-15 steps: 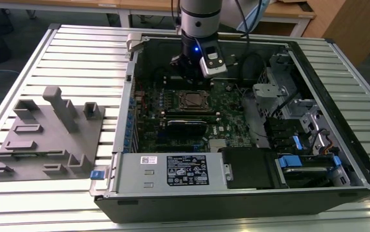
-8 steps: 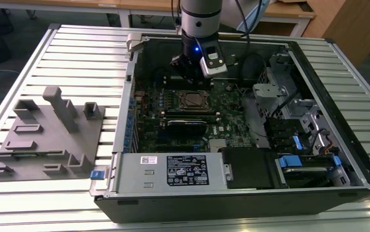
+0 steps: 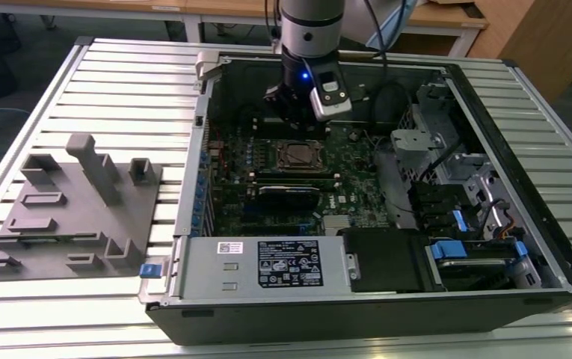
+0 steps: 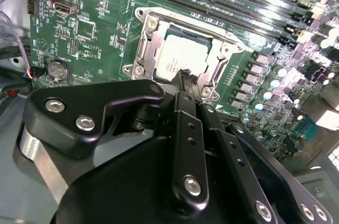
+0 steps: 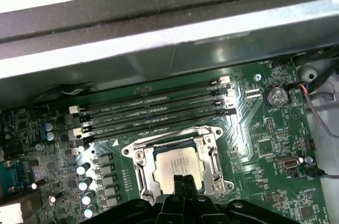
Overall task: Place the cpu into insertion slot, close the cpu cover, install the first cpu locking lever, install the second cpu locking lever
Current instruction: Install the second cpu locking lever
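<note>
Black two-fingered gripper (image 5: 184,182) hangs low over the socket, fingertips pinched together with no gap I can see and nothing held, tips at the near edge of the small square silvery-tan cpu (image 5: 177,168). Chip lies flat inside the dark square insertion slot (image 4: 183,54). The thin silvery cpu cover (image 5: 177,166) frames it and looks down, though I cannot tell whether it is latched. My judgement: levers are the work now; press straight down, stay off the long black memory slots (image 5: 153,110) just beyond.
</note>
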`<move>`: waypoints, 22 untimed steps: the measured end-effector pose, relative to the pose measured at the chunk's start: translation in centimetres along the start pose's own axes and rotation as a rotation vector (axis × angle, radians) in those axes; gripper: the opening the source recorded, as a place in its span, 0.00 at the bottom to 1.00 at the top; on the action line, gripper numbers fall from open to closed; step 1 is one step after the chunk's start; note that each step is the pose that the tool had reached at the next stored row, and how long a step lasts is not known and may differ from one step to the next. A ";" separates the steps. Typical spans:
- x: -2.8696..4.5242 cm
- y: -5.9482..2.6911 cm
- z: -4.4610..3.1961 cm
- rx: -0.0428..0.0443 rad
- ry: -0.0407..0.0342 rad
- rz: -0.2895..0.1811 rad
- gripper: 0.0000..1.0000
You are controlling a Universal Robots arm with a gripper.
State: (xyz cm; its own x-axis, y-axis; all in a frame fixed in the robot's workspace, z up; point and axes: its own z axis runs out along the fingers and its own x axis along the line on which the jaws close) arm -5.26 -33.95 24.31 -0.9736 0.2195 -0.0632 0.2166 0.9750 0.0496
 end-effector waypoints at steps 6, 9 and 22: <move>-0.24 -0.97 -0.03 -0.0001 0.0000 0.000 0.10; -0.34 -1.44 -0.04 -0.0002 -0.0001 0.000 0.10; -0.75 -3.27 -0.09 -0.0001 -0.0001 0.000 0.10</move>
State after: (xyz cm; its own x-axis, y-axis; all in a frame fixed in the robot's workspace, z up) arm -5.24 -37.30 24.28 -0.9736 0.2195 -0.0632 0.2166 0.9750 0.0498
